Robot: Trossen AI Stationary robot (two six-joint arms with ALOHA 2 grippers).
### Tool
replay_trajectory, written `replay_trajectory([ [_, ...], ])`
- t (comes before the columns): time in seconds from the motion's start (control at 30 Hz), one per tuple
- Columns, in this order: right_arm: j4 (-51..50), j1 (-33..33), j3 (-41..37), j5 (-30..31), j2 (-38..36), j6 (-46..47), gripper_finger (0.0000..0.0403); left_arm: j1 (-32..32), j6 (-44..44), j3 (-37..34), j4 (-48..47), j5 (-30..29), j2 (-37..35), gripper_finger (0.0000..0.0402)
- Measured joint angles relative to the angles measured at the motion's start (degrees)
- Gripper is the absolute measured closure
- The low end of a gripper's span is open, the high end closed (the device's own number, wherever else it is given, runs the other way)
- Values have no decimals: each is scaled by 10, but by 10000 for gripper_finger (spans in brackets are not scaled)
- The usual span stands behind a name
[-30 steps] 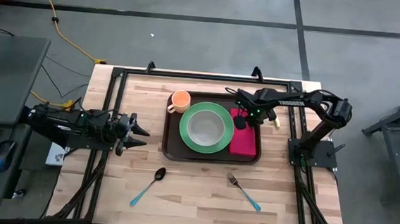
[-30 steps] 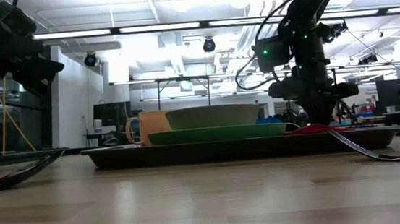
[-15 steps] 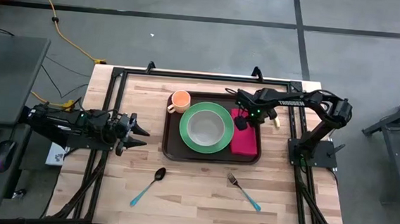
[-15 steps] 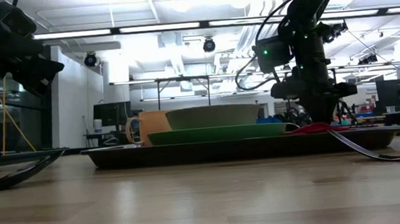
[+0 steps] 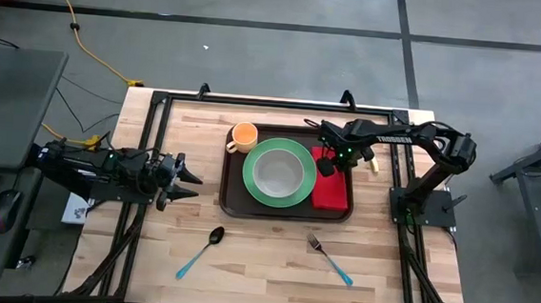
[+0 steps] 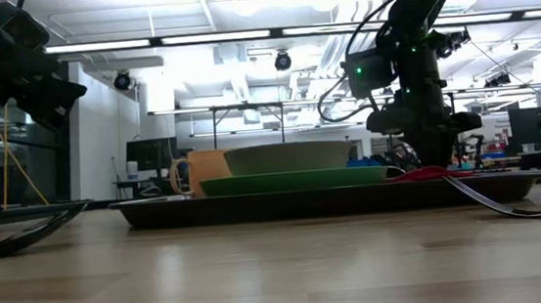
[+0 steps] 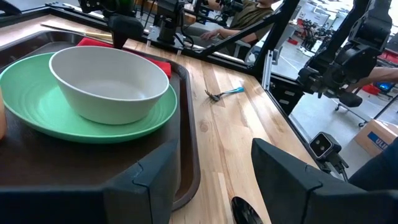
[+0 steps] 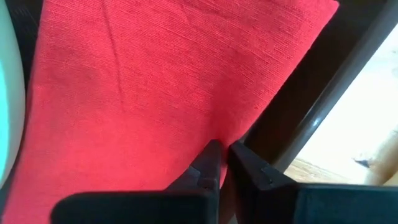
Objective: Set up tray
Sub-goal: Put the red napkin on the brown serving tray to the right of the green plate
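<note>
The dark brown tray (image 5: 232, 201) lies mid-table. On it are a green plate (image 5: 252, 190) with a white bowl (image 5: 278, 172), an orange cup (image 5: 244, 134) at its far left corner, and a red napkin (image 5: 332, 194) flat along its right side. My right gripper (image 8: 222, 149) points down at the napkin's far end (image 5: 326, 162), its fingertips nearly together. My left gripper (image 5: 192, 179) stands open and level near the table's left edge, short of the tray, with nothing between its fingers (image 7: 146, 180). My right gripper comes from above, pointing down, and its fingertips (image 8: 210, 155) meet the red napkin at the edge (image 8: 231, 138) beside the tray's rim, near the napkin's far end. Only a thin slit shows between them. The napkin lies flat on the tray.
A spoon (image 5: 202, 250) with a blue handle lies on the wood near the front left. A fork (image 5: 331, 259) with a blue handle lies near the front right. Black frame rails (image 5: 274, 103) run along the table's far and side edges.
</note>
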Motion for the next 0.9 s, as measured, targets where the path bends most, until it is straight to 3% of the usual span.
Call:
replay_trajectory([
  [0.27,-14,0,0,11,0,6,295,0,0,0,0,0,0,172],
  [0.43,-20,0,0,-3,0,10,258,0,5,0,0,0,0,172],
  [0.67,-52,0,2,-45,-13,22,245,0,5,0,0,0,0,172],
  [0.9,-94,1,2,-62,-86,22,258,0,5,0,0,1,0,172],
])
